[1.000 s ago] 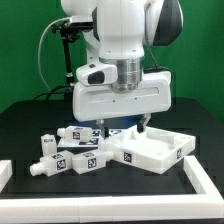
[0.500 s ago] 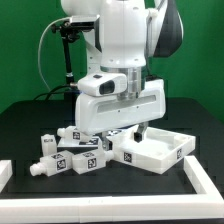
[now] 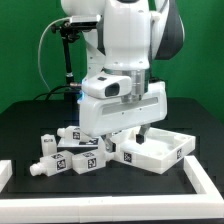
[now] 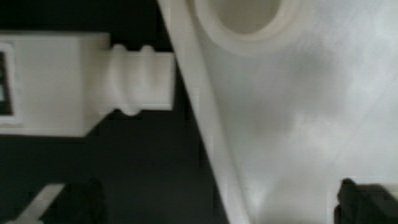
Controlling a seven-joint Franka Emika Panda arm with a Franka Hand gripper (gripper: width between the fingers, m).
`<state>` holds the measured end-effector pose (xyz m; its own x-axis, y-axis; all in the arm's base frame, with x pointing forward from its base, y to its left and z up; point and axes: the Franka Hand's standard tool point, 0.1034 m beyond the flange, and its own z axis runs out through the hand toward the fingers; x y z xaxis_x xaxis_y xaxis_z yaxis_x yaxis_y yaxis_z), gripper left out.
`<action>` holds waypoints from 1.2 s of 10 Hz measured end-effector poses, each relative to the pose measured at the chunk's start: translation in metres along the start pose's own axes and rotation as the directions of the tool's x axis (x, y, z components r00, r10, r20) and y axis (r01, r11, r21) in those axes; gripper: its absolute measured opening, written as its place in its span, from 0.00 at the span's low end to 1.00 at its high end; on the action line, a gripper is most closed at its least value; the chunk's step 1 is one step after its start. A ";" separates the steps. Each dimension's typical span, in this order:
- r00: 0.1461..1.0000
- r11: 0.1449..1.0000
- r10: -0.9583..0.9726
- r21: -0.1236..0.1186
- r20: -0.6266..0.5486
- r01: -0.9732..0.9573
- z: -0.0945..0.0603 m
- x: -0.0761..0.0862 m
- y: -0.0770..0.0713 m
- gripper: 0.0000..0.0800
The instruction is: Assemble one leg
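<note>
Several small white tagged legs (image 3: pixel 85 160) lie in a loose group on the black table, at the exterior view's left of the large white rimmed panel (image 3: pixel 160 152). My gripper (image 3: pixel 125 135) hangs upright over the panel's near-left corner, open and empty. In the wrist view my gripper (image 4: pixel 217 205) has its dark fingertips (image 4: pixel 63 205) wide apart. The panel's edge (image 4: pixel 267 130) runs between them, with a round hole (image 4: pixel 240 15) near that edge. One leg (image 4: pixel 45 85) lies beside the panel, its ribbed stub end (image 4: pixel 139 78) pointing at the edge.
A low white rail (image 3: pixel 100 206) borders the table's front, with further pieces at the exterior view's left (image 3: pixel 5 172) and right (image 3: pixel 208 185). A black stand with cables (image 3: pixel 66 60) rises behind the arm.
The hand has turned and has shifted slightly to the exterior view's right over the panel. The parts have not moved.
</note>
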<state>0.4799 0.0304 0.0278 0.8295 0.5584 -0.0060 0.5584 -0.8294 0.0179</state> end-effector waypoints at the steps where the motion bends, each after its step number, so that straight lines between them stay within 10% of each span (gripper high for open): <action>1: 1.000 1.000 -0.011 -0.002 0.003 0.011 0.007 0.001 0.000 0.81; 5: 1.000 1.000 -0.008 -0.006 0.009 0.008 0.021 0.003 0.003 0.81; 8: 1.000 1.000 -0.008 -0.006 0.009 0.008 0.021 0.003 0.004 0.30; 12: 1.000 1.000 -0.006 -0.007 0.008 0.006 0.021 0.003 0.004 0.06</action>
<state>0.4849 0.0285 0.0070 0.8264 0.5629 -0.0142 0.5631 -0.8260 0.0245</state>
